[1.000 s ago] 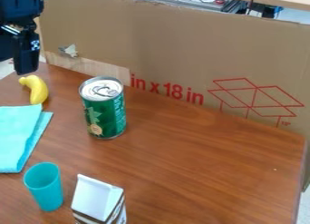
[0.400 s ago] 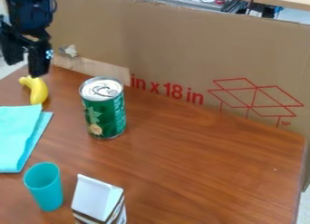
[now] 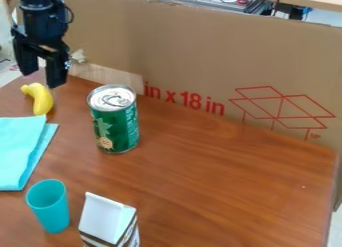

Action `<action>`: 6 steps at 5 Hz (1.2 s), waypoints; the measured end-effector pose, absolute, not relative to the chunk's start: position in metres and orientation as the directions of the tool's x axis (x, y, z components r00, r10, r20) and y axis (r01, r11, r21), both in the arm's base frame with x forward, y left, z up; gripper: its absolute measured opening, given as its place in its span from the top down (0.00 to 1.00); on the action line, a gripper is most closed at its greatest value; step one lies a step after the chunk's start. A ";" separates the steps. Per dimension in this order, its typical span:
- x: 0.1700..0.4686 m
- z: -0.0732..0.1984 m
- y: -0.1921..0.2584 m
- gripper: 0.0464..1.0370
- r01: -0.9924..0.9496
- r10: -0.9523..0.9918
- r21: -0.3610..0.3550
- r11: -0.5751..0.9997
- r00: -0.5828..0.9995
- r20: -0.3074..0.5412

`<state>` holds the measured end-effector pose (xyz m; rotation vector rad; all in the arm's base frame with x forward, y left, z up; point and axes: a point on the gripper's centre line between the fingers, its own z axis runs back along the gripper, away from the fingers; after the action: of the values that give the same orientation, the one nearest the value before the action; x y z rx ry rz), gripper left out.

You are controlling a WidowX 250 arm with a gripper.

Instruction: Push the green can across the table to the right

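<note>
Left of the can (image 3: 115, 122), the gripper (image 3: 43, 80) hangs near the banana (image 3: 43, 99), fingers wide apart and empty. Lowered off-centre, a fingertip could roll the curved banana; straying right, it could tip the can.

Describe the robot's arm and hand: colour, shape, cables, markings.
Arm: black, chunky, with a thin dark cable looping out at the side. Hand: black, two blocky fingers; small light-and-dark patterned patch on one.
</note>
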<state>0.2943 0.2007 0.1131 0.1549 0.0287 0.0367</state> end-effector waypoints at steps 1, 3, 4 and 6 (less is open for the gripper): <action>0.307 0.101 0.190 0.03 0.005 0.000 0.133 0.991 0.999 -0.042; 0.320 0.090 0.164 0.03 0.068 -0.061 0.102 0.993 0.996 -0.068; 0.322 0.086 0.140 0.03 0.100 -0.094 0.070 0.992 0.991 -0.091; 0.336 0.073 0.067 0.03 0.173 -0.177 -0.074 0.982 0.983 -0.046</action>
<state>0.3361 0.0667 0.0733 -0.0699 0.0530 -0.1762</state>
